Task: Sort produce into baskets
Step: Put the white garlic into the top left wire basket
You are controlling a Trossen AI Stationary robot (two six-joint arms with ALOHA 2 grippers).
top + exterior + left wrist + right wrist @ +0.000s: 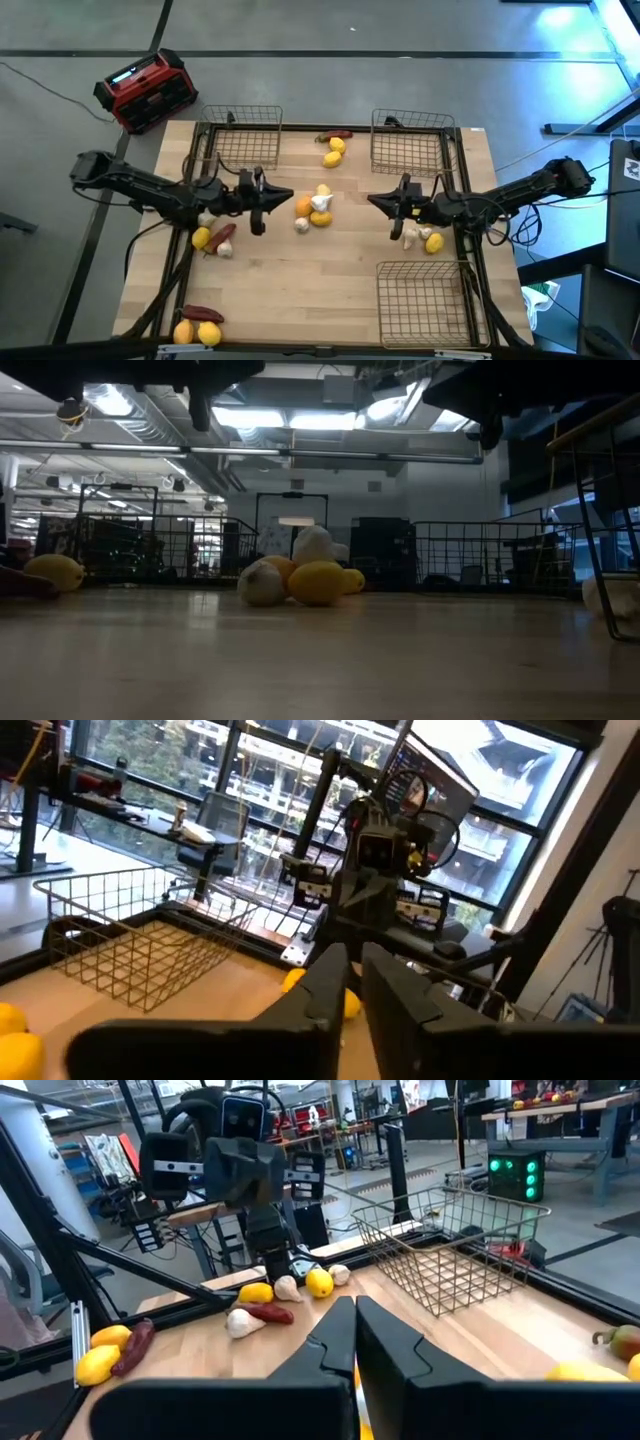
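Note:
Produce lies in loose groups on the wooden table. A centre cluster (pixel 313 209) of yellow, orange and whitish pieces sits between my two grippers; it also shows in the low view (pixel 300 578). My left gripper (pixel 285 197) hovers just left of it, shut and empty; it also shows in its own wrist view (pixel 352 952). My right gripper (pixel 372 202) hovers to its right, shut and empty (pixel 355 1302). Three wire baskets stand at far left (pixel 240 135), far right (pixel 408 140) and near right (pixel 420 300); I see nothing in them.
More produce lies at the left (pixel 212 238), near left (pixel 197 328), right (pixel 420 238) and far centre, two lemons (pixel 333 155) with a red pepper (pixel 335 135). A red and black box (pixel 147 90) sits on the floor beyond the far left corner.

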